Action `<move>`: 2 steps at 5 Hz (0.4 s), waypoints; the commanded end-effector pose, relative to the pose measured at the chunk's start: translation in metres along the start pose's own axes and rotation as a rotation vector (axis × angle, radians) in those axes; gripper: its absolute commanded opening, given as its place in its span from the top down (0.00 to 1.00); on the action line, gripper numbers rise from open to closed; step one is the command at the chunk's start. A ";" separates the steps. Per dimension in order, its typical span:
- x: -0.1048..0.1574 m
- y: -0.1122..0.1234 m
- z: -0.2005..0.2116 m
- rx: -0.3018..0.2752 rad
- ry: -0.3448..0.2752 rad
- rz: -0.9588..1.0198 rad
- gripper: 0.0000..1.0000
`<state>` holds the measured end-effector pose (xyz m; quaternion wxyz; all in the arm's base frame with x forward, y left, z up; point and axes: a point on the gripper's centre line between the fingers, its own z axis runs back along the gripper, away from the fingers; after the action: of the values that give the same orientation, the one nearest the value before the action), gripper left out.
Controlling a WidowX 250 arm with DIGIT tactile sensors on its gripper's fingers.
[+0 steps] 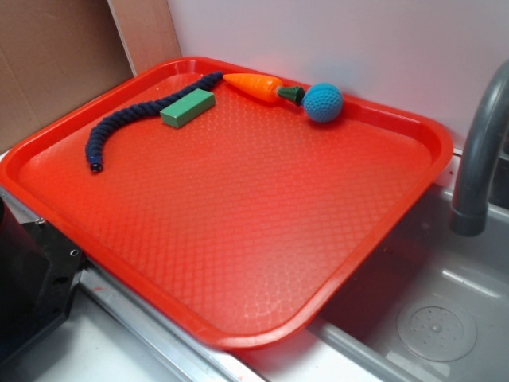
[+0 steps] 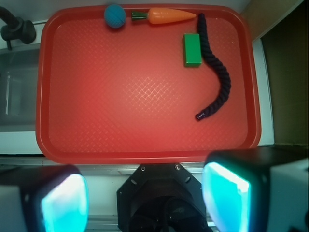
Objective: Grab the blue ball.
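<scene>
Your claw (image 2: 145, 195) hangs spread wide, empty, over the near edge of a red, diamond-textured plastic tray (image 2: 145, 140). The knitted ball (image 2: 115, 16) sits at the tray's far rim, beside a smooth carrot (image 2: 171, 16).

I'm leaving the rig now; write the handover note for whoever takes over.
Gripper: open, empty, above the tray's near edge.
Blue ball: at the far rim of the red tray, next to the leafy end of the toy carrot. Green block and navy rope lie apart from it.
Done: nothing; ball untouched.
Left: reach across the tray, close on the ball, lift.
</scene>
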<state>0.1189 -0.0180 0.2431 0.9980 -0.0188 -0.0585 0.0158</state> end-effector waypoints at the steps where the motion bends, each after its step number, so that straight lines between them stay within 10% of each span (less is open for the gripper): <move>1: 0.000 0.000 0.000 0.000 0.000 0.000 0.00; 2: 0.044 0.003 -0.042 -0.042 -0.128 -0.144 0.00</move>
<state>0.1642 -0.0150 0.1976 0.9923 -0.0358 -0.1028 -0.0593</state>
